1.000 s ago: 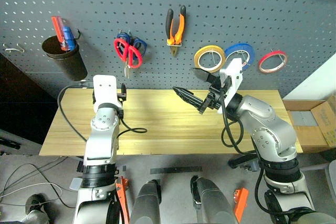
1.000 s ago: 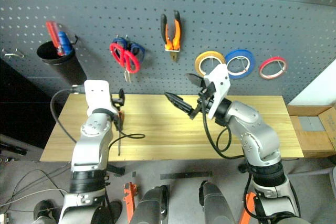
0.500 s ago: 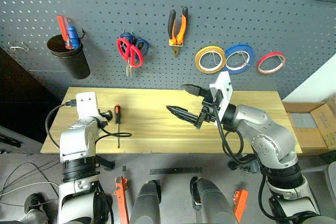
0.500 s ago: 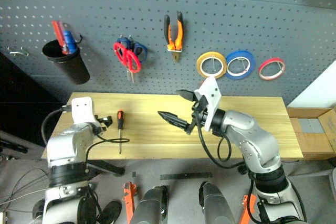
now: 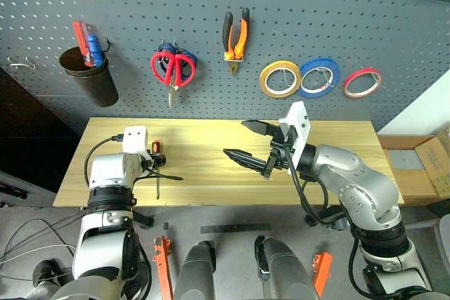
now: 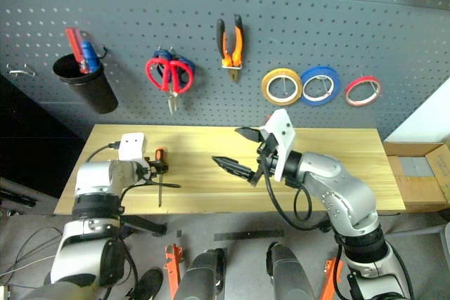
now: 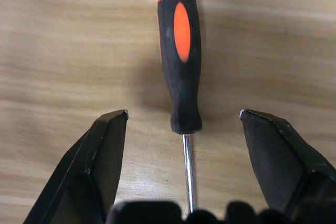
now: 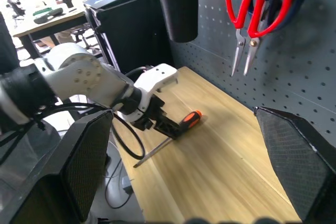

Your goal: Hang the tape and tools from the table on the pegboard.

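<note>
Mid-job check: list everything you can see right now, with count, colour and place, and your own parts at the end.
screwdriver: 1, orange-and-black handle, lying on the table near its left end
table: 1, light yellowish wood, below the pegboard
pegboard: 1, dark grey, behind the table
cup: 1, black, hung at left, red and blue handles inside
scissors: 2 pairs, red over blue, on one hook
pliers: 1, orange-and-black, hung centre
tape rolls: 3, yellow, blue, red, hung at right
cardboard box: 1, brown, far right
left claw: open, straddling the screwdriver
right claw: open, above the table's middle
</note>
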{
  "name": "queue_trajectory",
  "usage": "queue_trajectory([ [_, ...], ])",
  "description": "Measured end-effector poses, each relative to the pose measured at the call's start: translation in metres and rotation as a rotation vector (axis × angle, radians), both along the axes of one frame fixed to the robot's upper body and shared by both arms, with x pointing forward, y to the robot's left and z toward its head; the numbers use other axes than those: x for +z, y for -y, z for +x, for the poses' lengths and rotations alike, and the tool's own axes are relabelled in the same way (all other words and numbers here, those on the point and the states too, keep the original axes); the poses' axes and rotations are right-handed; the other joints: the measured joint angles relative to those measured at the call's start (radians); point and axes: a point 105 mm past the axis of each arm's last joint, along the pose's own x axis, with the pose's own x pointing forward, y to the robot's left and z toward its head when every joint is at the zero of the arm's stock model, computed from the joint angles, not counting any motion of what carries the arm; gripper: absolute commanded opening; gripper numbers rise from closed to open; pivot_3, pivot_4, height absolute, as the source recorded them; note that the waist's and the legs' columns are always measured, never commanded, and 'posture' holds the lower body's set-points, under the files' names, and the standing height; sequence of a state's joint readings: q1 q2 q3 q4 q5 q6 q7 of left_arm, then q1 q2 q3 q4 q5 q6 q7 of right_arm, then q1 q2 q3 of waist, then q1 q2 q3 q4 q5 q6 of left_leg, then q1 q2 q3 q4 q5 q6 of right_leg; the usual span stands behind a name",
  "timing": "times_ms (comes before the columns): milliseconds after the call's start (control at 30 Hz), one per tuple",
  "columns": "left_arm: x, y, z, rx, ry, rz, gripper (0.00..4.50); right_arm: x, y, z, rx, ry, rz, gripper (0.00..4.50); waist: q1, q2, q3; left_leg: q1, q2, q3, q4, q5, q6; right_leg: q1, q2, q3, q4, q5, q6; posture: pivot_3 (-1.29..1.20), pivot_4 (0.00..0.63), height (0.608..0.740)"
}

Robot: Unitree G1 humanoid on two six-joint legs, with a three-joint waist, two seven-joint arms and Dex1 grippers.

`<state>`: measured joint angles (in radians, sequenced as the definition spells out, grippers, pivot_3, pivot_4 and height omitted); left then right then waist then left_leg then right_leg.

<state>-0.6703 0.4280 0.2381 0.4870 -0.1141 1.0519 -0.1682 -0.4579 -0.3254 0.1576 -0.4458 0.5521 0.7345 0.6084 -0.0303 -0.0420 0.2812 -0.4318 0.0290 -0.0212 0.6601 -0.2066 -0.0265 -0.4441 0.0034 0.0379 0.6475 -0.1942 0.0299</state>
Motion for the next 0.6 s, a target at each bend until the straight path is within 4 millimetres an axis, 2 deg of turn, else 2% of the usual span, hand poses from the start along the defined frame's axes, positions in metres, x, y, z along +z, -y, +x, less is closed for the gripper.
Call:
queue_trajectory([
  [200, -0.003, -0.001, 0.006, 0.0, -0.007, 0.003, 3.67, -0.003, -0.004, -0.001, 0.006, 0.002, -0.016, 4.5, 0.0, 0.0, 0.0, -0.001, 0.0, 0.0, -0.001, 0.0, 0.0, -0.001, -0.002, 0.0, -0.001, 0.0, 0.0, 0.0, 0.305, 0.74],
  [433, -0.001, 0.001, 0.015, -0.016, -0.012, -0.008, 3.67, -0.024, -0.006, -0.004, 0.003, -0.017, -0.109, 4.5, 0.001, 0.0, 0.001, -0.001, 0.0, 0.001, -0.001, 0.0, 0.0, -0.001, -0.003, 0.0, -0.002, 0.0, 0.0, 0.0, 0.301, 0.74],
  [533, -0.006, 0.002, 0.015, -0.015, -0.026, -0.012, 3.12, -0.028, -0.006, -0.004, -0.007, -0.013, -0.132, 4.5, 0.001, 0.0, 0.001, -0.001, 0.0, 0.001, -0.001, 0.0, 0.0, -0.001, -0.003, 0.0, -0.002, 0.0, 0.0, 0.0, 0.303, 0.74],
  [600, -0.007, 0.002, 0.015, -0.017, -0.027, -0.015, 2.43, -0.029, -0.004, -0.002, -0.019, -0.009, -0.146, 4.5, 0.0, 0.0, 0.001, -0.001, 0.0, 0.001, -0.001, 0.0, 0.0, -0.001, -0.003, 0.0, -0.002, 0.0, 0.0, -0.01, 0.302, 0.74],
])
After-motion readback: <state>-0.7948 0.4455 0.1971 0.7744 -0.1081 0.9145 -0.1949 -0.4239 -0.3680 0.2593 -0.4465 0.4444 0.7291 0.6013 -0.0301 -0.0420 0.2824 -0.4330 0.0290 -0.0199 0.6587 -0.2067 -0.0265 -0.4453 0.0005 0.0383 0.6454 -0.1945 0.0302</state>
